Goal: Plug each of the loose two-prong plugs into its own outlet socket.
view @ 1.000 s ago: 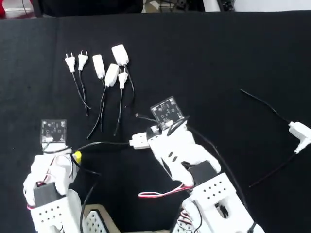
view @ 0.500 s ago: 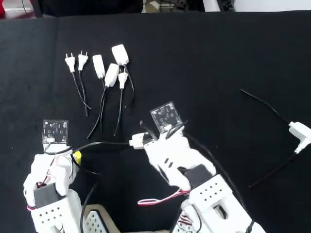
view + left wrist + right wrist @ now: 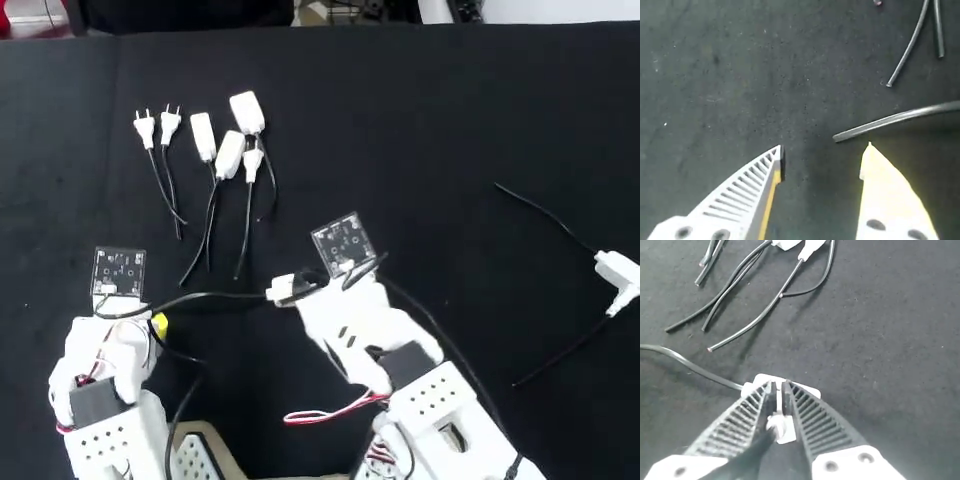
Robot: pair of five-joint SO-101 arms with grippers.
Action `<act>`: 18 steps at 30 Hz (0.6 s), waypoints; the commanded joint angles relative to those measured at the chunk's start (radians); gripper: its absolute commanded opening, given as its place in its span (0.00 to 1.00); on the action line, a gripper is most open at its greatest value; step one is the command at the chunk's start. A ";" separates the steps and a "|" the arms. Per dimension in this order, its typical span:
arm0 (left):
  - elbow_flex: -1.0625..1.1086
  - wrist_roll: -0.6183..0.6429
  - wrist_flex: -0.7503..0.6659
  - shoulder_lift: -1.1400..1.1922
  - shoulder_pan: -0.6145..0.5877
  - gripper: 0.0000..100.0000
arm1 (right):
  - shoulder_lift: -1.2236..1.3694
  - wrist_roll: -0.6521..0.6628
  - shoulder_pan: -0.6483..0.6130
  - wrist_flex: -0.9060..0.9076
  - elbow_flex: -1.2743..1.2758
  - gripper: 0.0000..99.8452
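My right gripper [image 3: 298,286] [image 3: 777,386] sits mid-table, shut on a white plug [image 3: 282,289] [image 3: 759,379]. A nearby white socket's black cable [image 3: 205,297] trails left toward the other arm. Several loose white plugs and sockets [image 3: 229,152] lie in a cluster at the far left, with two two-prong plugs [image 3: 146,127] beside them. Their thin black leads [image 3: 747,265] run toward me. My left gripper [image 3: 125,305] [image 3: 824,155] hovers open over bare cloth at the near left, with the end of a black cable [image 3: 890,120] just past its fingertips.
Another white plug [image 3: 617,271] with a long black lead lies at the right edge. The black cloth [image 3: 450,120] covers the whole table. Both arm bases stand at the near edge.
My right arm has shifted slightly left and toward the near edge with the white plug still in its grip. The left arm has nudged a little to the right.
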 commanded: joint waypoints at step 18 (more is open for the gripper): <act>-0.004 -0.006 0.000 0.000 -0.002 0.26 | -0.005 -0.003 -0.054 0.127 -0.044 0.10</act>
